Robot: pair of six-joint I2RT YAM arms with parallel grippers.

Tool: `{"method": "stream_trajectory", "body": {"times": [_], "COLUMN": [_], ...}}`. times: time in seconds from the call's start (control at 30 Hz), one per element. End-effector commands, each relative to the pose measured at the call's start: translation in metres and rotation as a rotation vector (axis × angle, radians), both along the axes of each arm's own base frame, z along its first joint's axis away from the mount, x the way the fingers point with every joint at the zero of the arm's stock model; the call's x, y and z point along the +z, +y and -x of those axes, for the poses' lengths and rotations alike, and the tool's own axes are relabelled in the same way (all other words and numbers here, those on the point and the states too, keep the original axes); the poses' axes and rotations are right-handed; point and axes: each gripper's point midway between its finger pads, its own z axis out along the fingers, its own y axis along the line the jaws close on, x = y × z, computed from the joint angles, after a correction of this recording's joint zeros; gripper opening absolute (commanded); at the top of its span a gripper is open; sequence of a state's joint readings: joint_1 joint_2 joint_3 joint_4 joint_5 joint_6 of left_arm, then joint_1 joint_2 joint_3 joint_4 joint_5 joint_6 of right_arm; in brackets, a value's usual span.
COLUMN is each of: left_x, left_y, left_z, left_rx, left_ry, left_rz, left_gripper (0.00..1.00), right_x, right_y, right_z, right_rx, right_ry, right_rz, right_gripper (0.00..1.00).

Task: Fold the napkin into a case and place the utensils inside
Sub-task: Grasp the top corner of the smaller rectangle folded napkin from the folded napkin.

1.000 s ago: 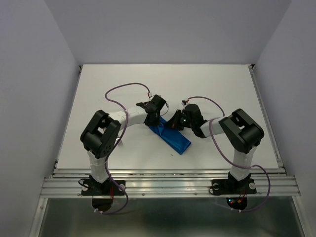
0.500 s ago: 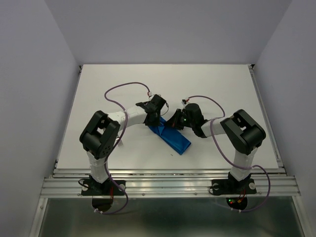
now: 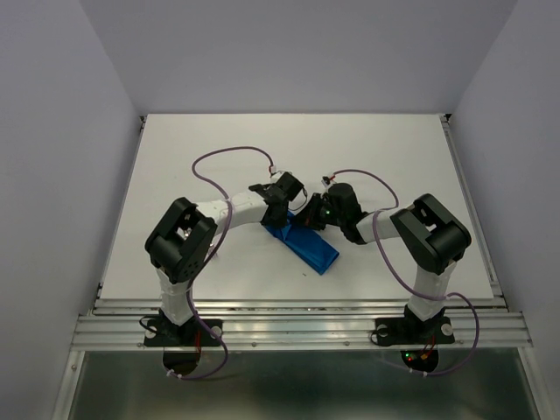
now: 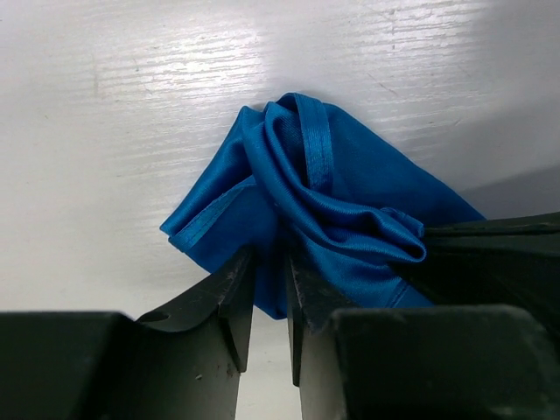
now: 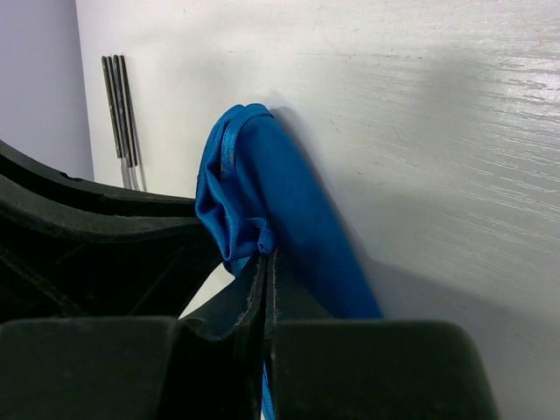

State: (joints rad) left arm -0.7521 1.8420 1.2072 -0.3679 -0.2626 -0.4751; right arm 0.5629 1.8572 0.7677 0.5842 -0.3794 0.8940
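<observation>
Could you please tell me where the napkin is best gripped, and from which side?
Probably the bunched, hemmed end of the napkin, where folds stand up off the table; the flat end offers fingers little to catch. Come from above, jaws across the ridge.

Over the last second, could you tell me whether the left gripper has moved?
Yes. The left gripper, fingers slightly parted over the blue napkin, has shifted slightly right, away from the table's left edge and toward the right gripper.
</observation>
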Motion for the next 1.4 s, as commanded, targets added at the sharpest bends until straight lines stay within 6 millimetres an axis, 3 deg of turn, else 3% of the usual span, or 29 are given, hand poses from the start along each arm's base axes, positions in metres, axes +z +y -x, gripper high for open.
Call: {"method": "stream_trajectory", "body": {"times": [0.0,0.27,0.47,0.67,1.0,1.2,1.37], "left_x": [0.008,0.005,0.008,0.015,0.003,-0.002,0.002], "left_y": [0.004,0.009,0.005,-0.006,0.002,0.014,0.011], "left_z": [-0.007,-0.008,-0.008,-0.006,-0.004,-0.004,-0.005], "left_rx": [0.015,0.02,0.007,-0.021,-0.008,0.013,0.02], "left_ry": [-0.033,-0.031,-0.039,-0.059,-0.043,-0.043,-0.053], "left_rz": [-0.057,-0.092,-0.091,-0.073,-0.143,-0.209,-0.192], "left_gripper": [0.29,0.27,0.36,0.38,0.38,0.33,0.18], "right_x": [0.015,0.018,0.017,0.016,0.015,0.016,0.015], "right_y": [0.004,0.004,0.004,0.004,0.005,0.004,0.004], "right_z": [-0.006,-0.007,-0.006,-0.007,-0.007,-0.007,-0.006], "right_rx": [0.013,0.01,0.01,0.01,0.013,0.012,0.012], "right_ry": [-0.044,-0.05,-0.048,-0.048,-0.045,-0.048,-0.047], "right_rz": [-0.029,-0.031,-0.03,-0.03,-0.03,-0.029,-0.026], "right_gripper": [0.01,0.01,0.01,0.01,0.01,0.01,0.01]}}
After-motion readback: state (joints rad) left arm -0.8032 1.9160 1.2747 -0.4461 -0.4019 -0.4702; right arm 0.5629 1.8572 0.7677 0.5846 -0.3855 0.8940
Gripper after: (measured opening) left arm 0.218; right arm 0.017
